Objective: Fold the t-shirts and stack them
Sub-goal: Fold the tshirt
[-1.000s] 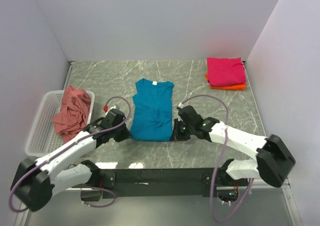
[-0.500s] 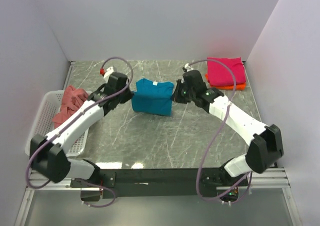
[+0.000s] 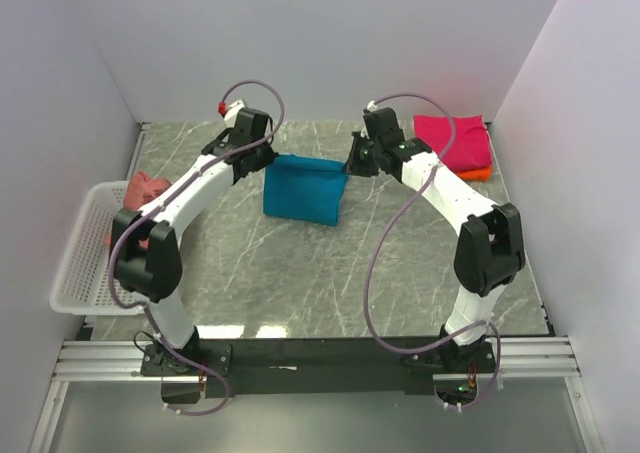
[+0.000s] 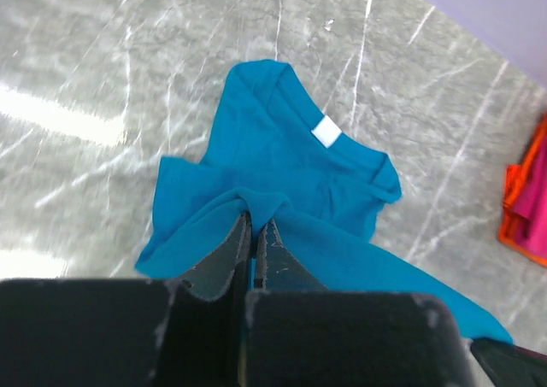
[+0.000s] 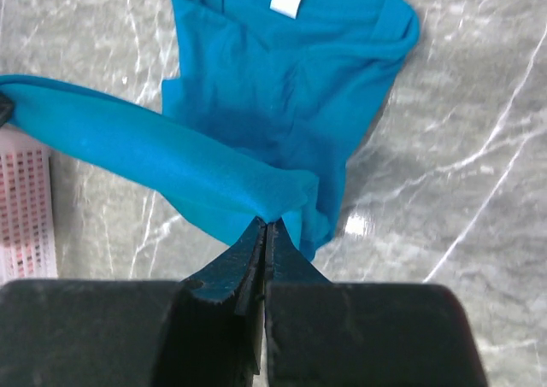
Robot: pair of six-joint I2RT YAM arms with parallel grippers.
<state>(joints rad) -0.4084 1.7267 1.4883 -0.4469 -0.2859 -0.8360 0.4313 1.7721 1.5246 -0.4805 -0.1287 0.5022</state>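
The teal-blue t-shirt hangs folded over between both grippers at the table's far middle. My left gripper is shut on its left bottom corner, and my right gripper is shut on its right bottom corner. In the left wrist view the shirt shows its collar end with a white tag lying on the table beyond the gripper. In the right wrist view the shirt lies below the gripper. The magenta t-shirt lies folded on the orange t-shirt at far right. The salmon-pink t-shirt lies crumpled in the basket.
The white mesh basket stands at the left edge of the marble table. Walls close the table at the back and both sides. The arms reach far over the table, elbows at left and right.
Both grippers have carried the shirt's bottom hem from the near side up and toward the far side, over the collar end. The shirt went from lying flat to folded.
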